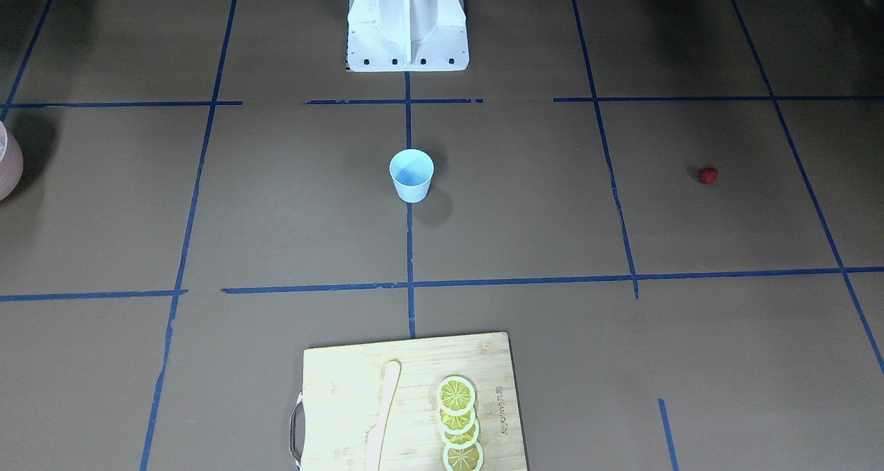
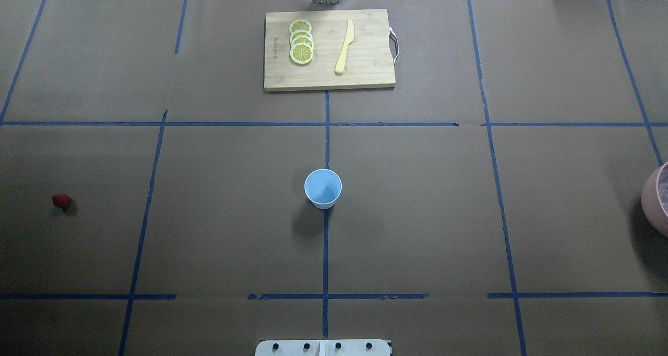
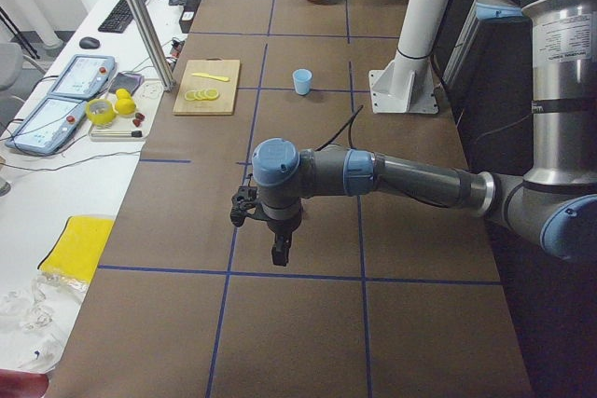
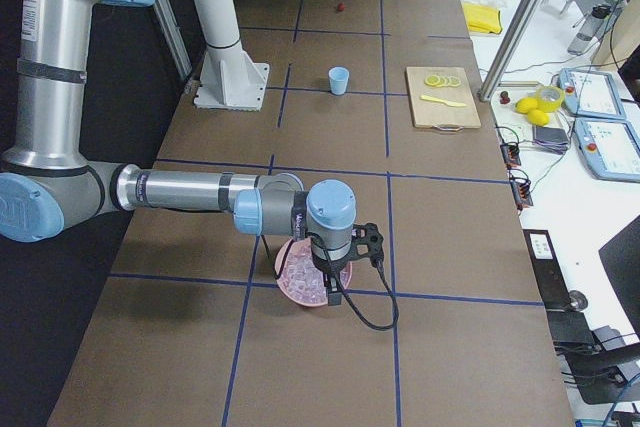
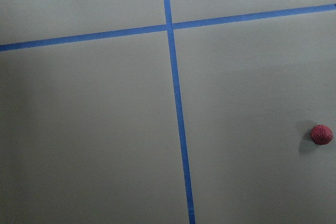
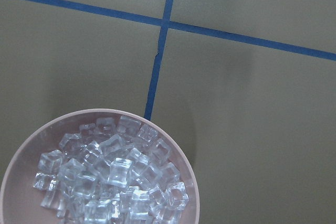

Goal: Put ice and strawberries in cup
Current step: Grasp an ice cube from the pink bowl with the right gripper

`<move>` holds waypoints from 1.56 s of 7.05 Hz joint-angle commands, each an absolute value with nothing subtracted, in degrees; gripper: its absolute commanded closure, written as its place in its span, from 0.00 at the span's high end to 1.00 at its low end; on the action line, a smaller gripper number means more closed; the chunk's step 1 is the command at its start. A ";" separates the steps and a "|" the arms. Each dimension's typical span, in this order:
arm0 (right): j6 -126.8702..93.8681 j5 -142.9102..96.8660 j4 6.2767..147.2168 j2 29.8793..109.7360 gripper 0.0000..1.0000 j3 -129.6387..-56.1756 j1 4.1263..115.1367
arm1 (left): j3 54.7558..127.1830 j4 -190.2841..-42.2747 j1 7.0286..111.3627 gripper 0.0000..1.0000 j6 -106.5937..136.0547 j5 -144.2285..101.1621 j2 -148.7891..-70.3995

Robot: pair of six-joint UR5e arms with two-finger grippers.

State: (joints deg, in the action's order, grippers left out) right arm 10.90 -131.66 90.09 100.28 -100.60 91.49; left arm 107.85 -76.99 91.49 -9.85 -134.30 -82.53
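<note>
1. Light-blue cup (image 2: 323, 188): stands upright at the middle of the brown paper worktop (image 2: 417, 215), on a blue tape line. Its inside looks empty from above.
2. Strawberry (image 2: 61, 201): one small red berry, loose on the worktop far out on the robot's left side, well apart from the cup.
3. Ice (image 6: 110, 174): clear cubes heaped in a pink bowl (image 6: 37, 142) at the robot's right end of the worktop, well apart from the cup.
4. Left gripper (image 3: 280, 251): points down above bare worktop. It shows only in the left-end view, so I cannot tell whether it is spread or pressed together.
5. Right gripper (image 4: 330, 287): hangs over the bowl. It shows only in the right-end view, so its state cannot be told either.
6. Progress, as a judgement: nothing is in the cup, so the ice and the berry are both left to fetch, and the task looks to be at its start.
7. Views compared: the overhead and front views show the cup and berry but no arm, and they cut the bowl at the edge. The side views alone show the arms. Only the right wrist view shows the separate cubes. The left wrist view has the berry near its right edge.
8. Also present: a wooden board (image 2: 365, 76) with lemon slices (image 2: 301, 42) and a pale knife (image 2: 344, 47), across the worktop from the robot.
</note>
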 commanded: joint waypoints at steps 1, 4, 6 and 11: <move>10.99 -131.66 90.09 100.20 1.00 -100.72 91.49 | 107.84 -76.99 91.49 1.00 -9.93 -134.30 -82.53; 9.59 -132.36 90.09 99.76 1.00 -101.16 91.41 | 107.49 -76.99 91.41 1.00 -9.93 -134.30 -82.53; 1.54 -134.38 83.80 100.19 1.00 -100.81 88.88 | 107.49 -76.99 91.41 1.00 -9.93 -134.38 -82.53; -12.03 -132.20 65.93 104.06 1.00 -97.65 79.46 | 107.49 -76.99 91.32 1.00 -9.93 -134.38 -82.53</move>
